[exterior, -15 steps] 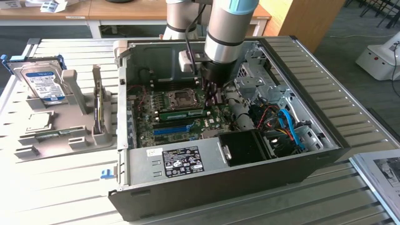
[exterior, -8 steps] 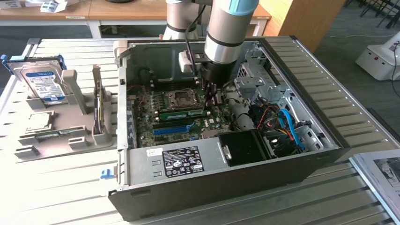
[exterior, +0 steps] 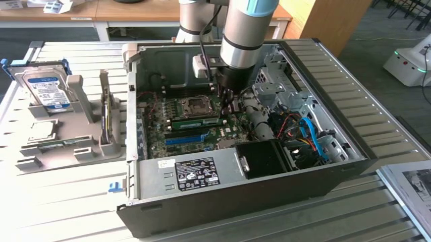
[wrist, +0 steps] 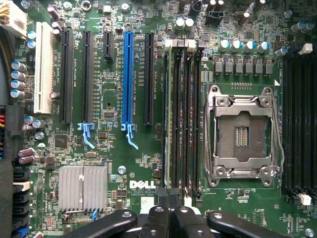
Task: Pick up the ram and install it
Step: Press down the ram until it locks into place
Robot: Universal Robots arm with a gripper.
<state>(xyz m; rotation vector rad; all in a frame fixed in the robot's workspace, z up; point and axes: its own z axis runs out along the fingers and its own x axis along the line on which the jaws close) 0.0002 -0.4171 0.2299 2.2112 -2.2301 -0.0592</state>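
When viewed from outside, shows a grey-and-blue robot arm point(exterior: 241, 35) reaching down into an open black desktop computer case point(exterior: 235, 206) lying on its side on a pale slatted bench point(exterior: 60, 201). Ends in dark jaws held low over the green motherboard point(exterior: 232, 132). Places the ram point(exterior: 195, 121), a long, thin green circuit-board stick, on edge beside the square silver processor socket point(exterior: 197, 104), apparently in a slot. Also takes in a bright blue slot strip point(exterior: 185, 138), a labelled silver power supply point(exterior: 195, 174), a hard drive with a blue-and-white label point(exterior: 44, 88) upright in a grey holder at the exterior view's left, and wooden desks point(exterior: 135, 12) behind.

From the wrist, looks straight down on the board. Finds the jaws closed, gripping nothing, tips at the near end of the ram point(wrist: 167, 114), which fills the slot farthest from the socket point(wrist: 242, 131). Cannot tell whether fully latched.

Probably light, stiff and brittle; best taken by the short ends or bare top edge, never the chips or contacts. Leaves little room between neighbouring slots.
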